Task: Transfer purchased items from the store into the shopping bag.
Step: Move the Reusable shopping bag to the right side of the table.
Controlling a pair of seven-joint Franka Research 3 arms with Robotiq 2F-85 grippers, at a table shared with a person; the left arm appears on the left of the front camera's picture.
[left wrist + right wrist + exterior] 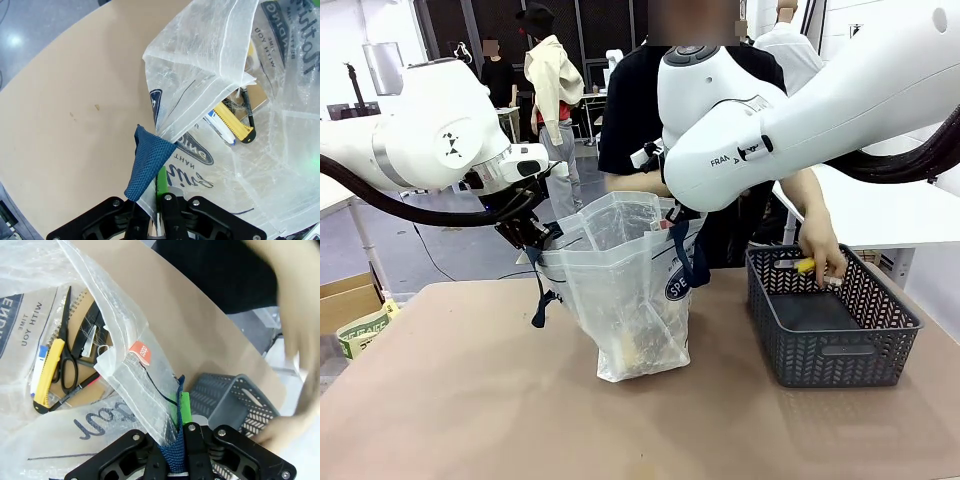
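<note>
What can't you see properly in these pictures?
- Front view: the yellow item, mostly covered by the person's hand.
- Front view: the basket floor's near part, behind its wall.
- Right wrist view: the hand, motion-blurred.
- Left wrist view: the bag logo, broken by folds.

Right gripper (180, 412) is clamped tight on the navy strap handle (172, 452) and the rim of the translucent shopping bag (125, 375), green pad showing. Down inside the bag are black-handled scissors (65, 352) with a yellow utility knife (46, 377) right beside them, both lying on a spiral notebook (80, 310). The grey slotted basket (232, 397) sits on the brown table (200, 325) just beyond, a person's blurred hand (290, 427) at it.
</note>
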